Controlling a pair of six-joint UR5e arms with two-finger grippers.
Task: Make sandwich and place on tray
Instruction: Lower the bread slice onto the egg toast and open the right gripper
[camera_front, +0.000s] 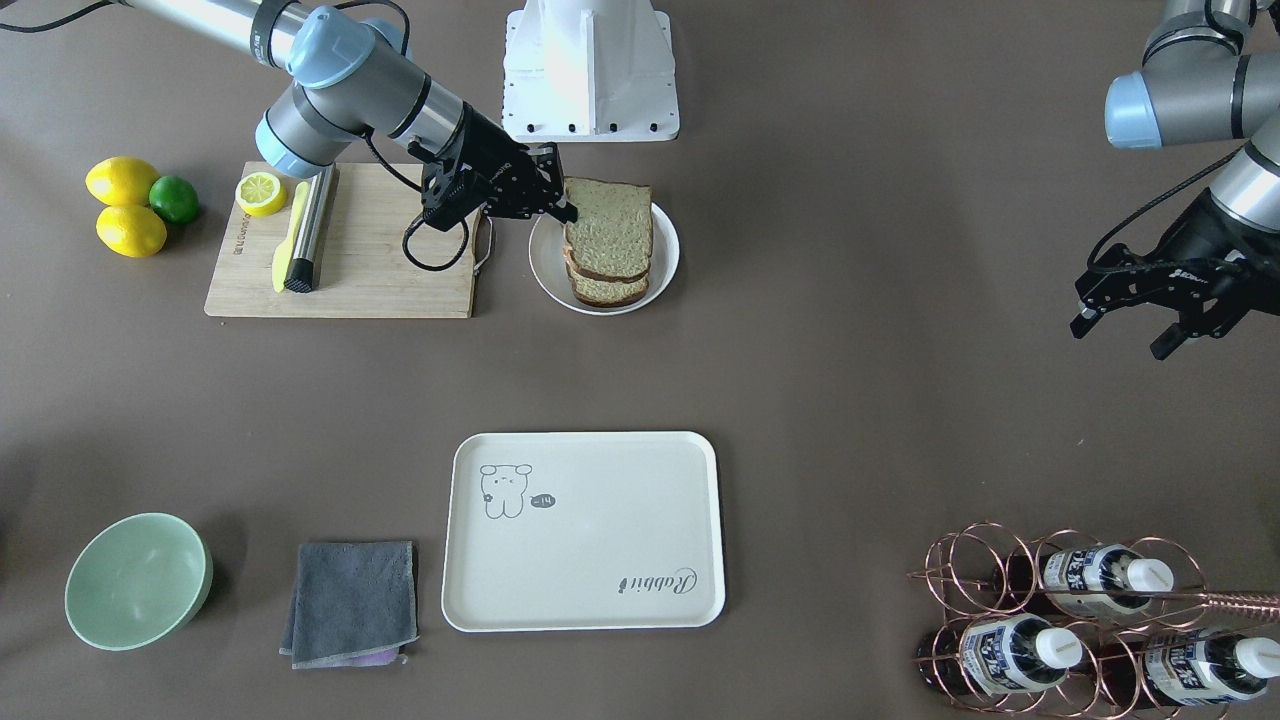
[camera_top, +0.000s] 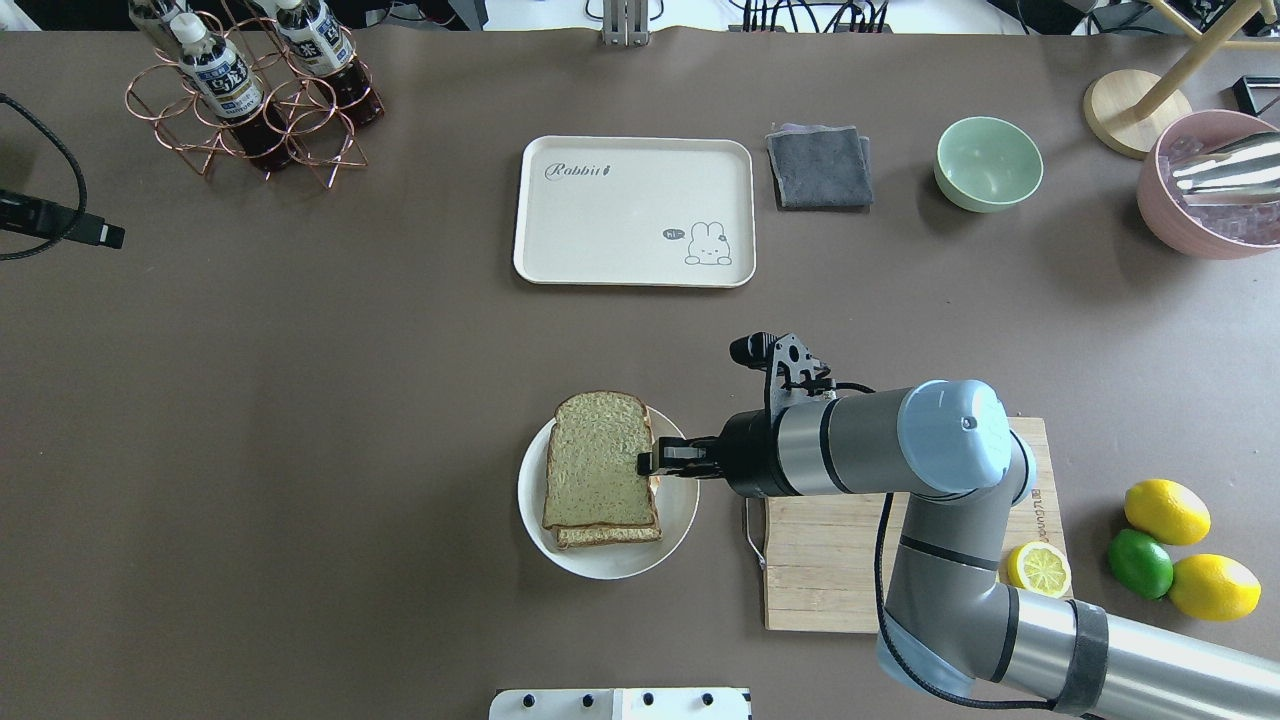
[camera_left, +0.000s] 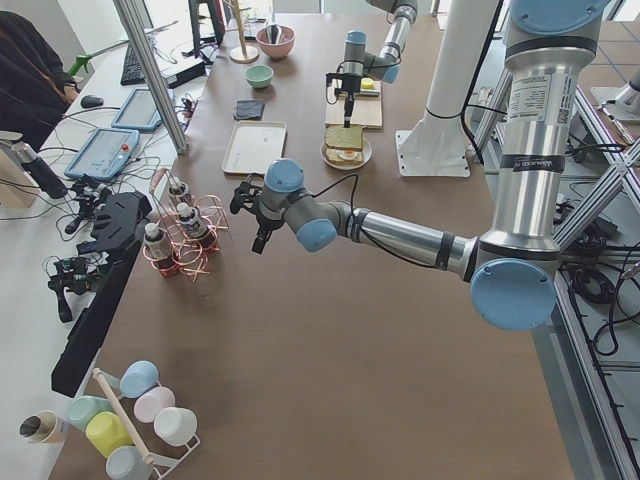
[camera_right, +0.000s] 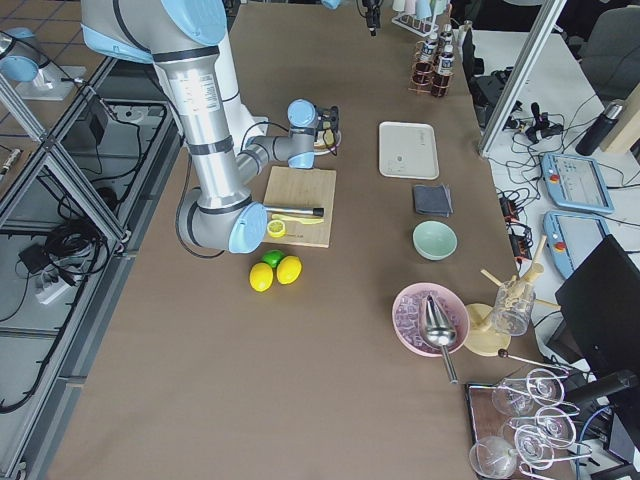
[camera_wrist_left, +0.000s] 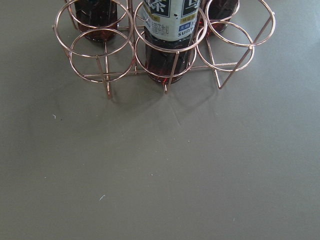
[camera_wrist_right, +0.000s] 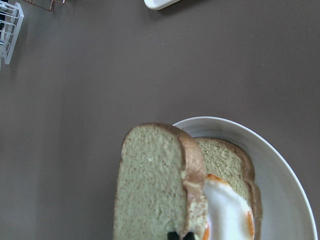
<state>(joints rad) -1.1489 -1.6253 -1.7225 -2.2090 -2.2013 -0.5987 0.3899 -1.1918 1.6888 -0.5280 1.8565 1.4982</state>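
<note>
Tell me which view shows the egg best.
Right wrist view: the egg shows close up, white with orange yolk edges, between the slices. Overhead and front views show only the top slice covering it; the side views are too distant; the left wrist view misses it.

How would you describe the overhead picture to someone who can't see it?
The right gripper holds the top slice of the sandwich by its edge, on a white plate beside a cutting board. Farther across the brown table lie a cream tray, a grey cloth and a green bowl.
</note>
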